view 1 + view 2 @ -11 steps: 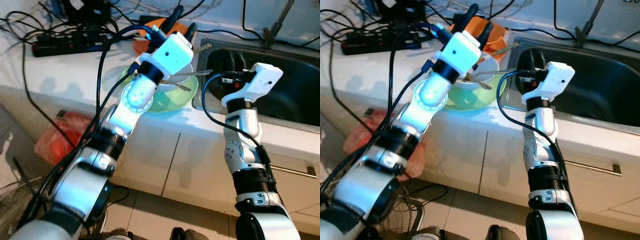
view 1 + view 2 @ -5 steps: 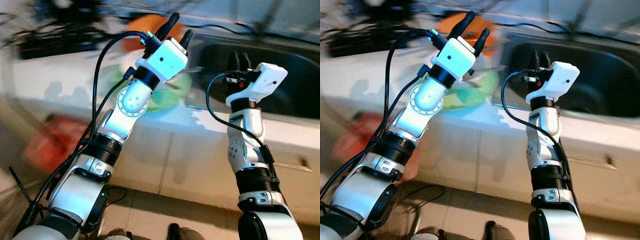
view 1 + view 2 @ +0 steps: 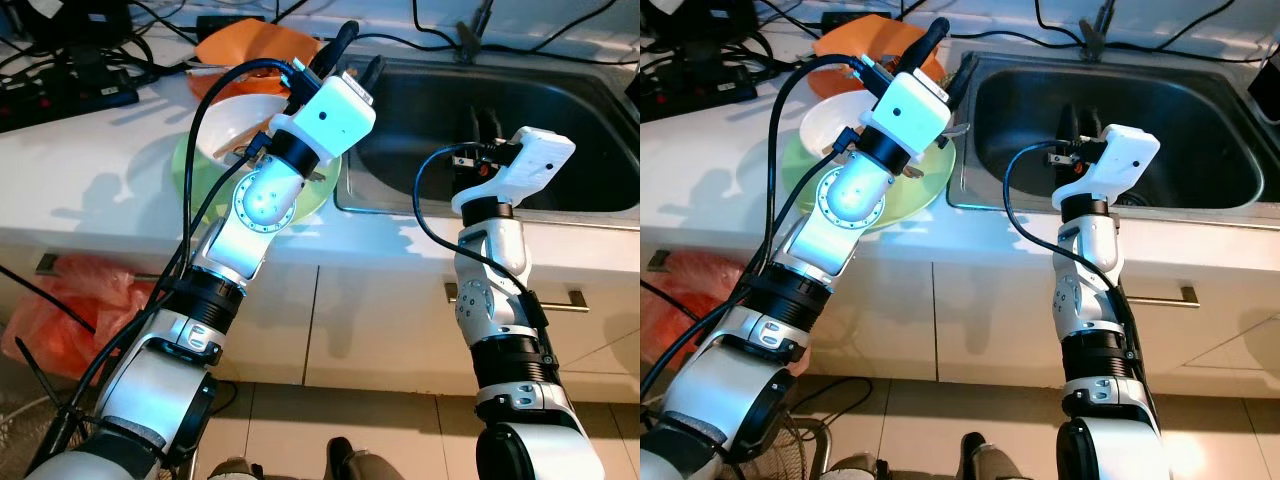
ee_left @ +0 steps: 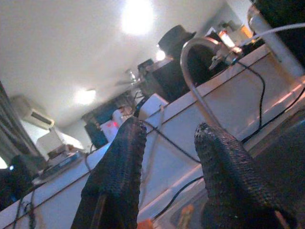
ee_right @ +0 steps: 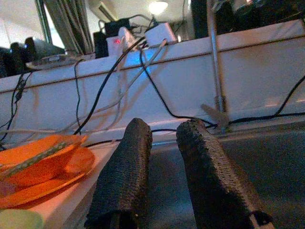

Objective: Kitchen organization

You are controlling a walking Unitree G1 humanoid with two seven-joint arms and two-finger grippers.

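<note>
Here, my left fingers (image 3: pixel 358 50) are raised, parted and empty, to the right of and beyond a white bowl (image 3: pixel 835 118) stacked on a green plate (image 3: pixel 920 190) on the surface (image 3: pixel 90 160) beside the sink (image 3: pixel 1120 110). My right fingers (image 3: pixel 486 128), narrowly parted, hover over the basin. A utensil (image 3: pixel 952 130) lies across the plate, pointing toward the sink; my left forearm could knock it in.

No words, brands or numbers can be read here — not on the robot's white wrist housings, nor on the dishes, the counter or the boxes on the far ledge — the small marks there are blurred.
</note>
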